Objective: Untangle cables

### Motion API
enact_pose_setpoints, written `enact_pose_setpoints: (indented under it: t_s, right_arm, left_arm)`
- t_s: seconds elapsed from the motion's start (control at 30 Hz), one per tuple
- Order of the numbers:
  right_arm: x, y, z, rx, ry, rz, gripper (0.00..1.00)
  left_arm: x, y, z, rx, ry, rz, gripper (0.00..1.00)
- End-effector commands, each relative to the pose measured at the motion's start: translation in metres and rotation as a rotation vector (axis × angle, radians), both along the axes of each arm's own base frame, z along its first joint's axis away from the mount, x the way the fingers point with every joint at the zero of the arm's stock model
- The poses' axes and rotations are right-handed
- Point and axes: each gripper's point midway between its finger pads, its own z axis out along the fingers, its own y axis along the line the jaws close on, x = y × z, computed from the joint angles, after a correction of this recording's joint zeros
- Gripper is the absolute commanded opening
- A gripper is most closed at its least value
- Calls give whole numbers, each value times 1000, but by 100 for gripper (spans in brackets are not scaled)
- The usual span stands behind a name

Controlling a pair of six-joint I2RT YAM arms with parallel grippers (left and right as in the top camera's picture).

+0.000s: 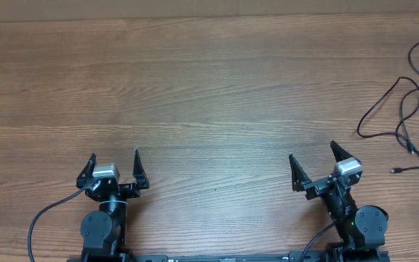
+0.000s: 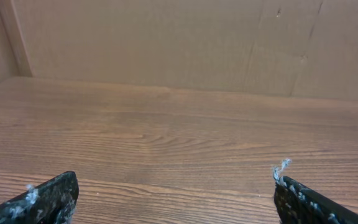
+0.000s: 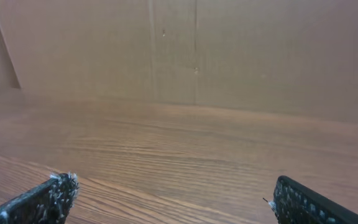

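Wood-grain table [image 1: 209, 80] is bare centrally; thin black looped cables [image 1: 406, 109] lie far right. Left gripper [image 1: 114, 161] and right gripper [image 1: 313, 159] are released, empty. A single outer loop is best approached.

cables [image 1: 413, 109] cut off at right edge, plug ends too small

Thin black cables [image 1: 406, 116], loosely looped and tangled w/ each other, lying flat on wood surface [image 1: 209, 87] at far right edge, partly cut off by frame. Small plug ends visible at lower right. Seen in overhead view only.
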Motion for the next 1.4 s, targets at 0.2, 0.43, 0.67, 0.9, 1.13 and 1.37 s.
enact_pose_setpoints:
  t_s: [0.2, 0.43, 0.67, 0.9, 1.13, 1.37]
  right_arm:
    - [2, -8, -4, -95, -26, -47, 100]
    - [2, -8, -3, -95, -29, -46, 100]
    - [2, -8, -3, -95, -29, -46, 100]
    - [2, -8, -3, -95, -29, -46, 100]
    - [2, -8, -3, -95, -29, -46, 100]
    - [2, -8, -3, -95, -29, -46, 100]
  left_arm:
    - [0, 0, 0, 15, -4, -4, 100]
    - [0, 0, 0, 14, -4, -4, 100]
    - [0, 0, 0, 14, -4, -3, 100]
    - [0, 0, 0, 15, -4, -4, 100]
    - [0, 0, 0, 14, -4, -4, 100]
    - [0, 0, 0, 14, -4, -4, 100]
